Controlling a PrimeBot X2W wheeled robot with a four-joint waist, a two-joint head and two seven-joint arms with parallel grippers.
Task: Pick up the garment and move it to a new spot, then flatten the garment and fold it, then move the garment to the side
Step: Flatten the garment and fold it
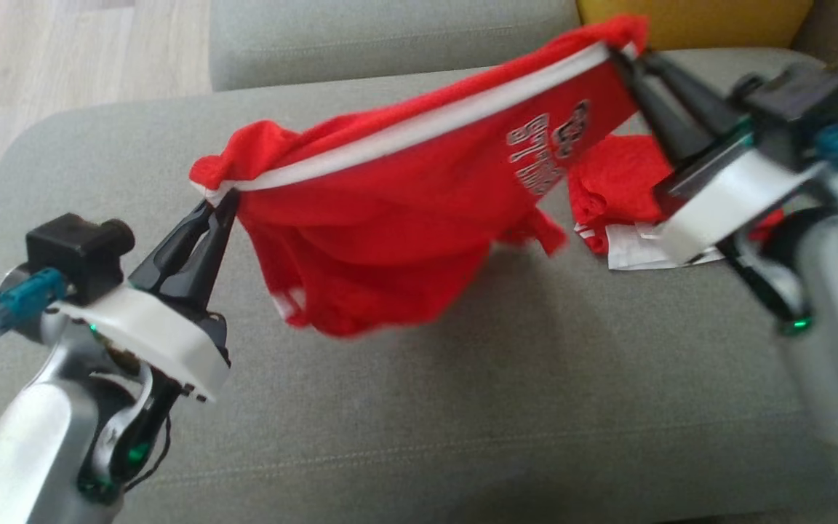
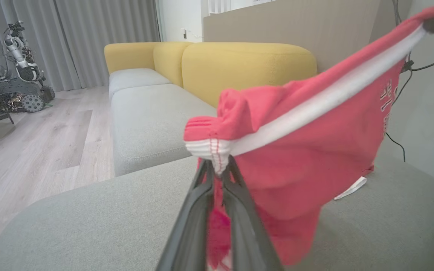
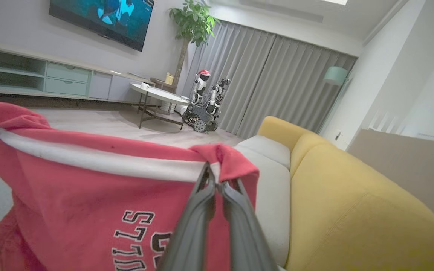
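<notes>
- Head view is showing the left gripper (image 1: 219,200) pinching one end of the garment (image 1: 390,211), its fingers clamped on the white band along the top edge.
- Right gripper (image 1: 626,58) is gripping the other end of that band, fingers closed tight on the cloth, over the seat's far right corner.
- The garment is hanging in the air between the two grippers. The band is running taut from the seat's left side up toward the far right.
- Its red body is sagging below the band over the middle of the seat (image 1: 463,407), with white lettering facing the robot near the right end.
- More red cloth (image 1: 612,189) with white trim is lying on the seat just beside the right gripper. I cannot tell whether it is part of the held garment.
- A yellow cushion (image 1: 688,18) is sitting behind the seat's far right corner, and wooden floor (image 1: 41,51) is showing past the left edge.
- In the right wrist view, another robot (image 3: 205,101) is standing by a round table (image 3: 160,96) in front of grey curtains.
</notes>
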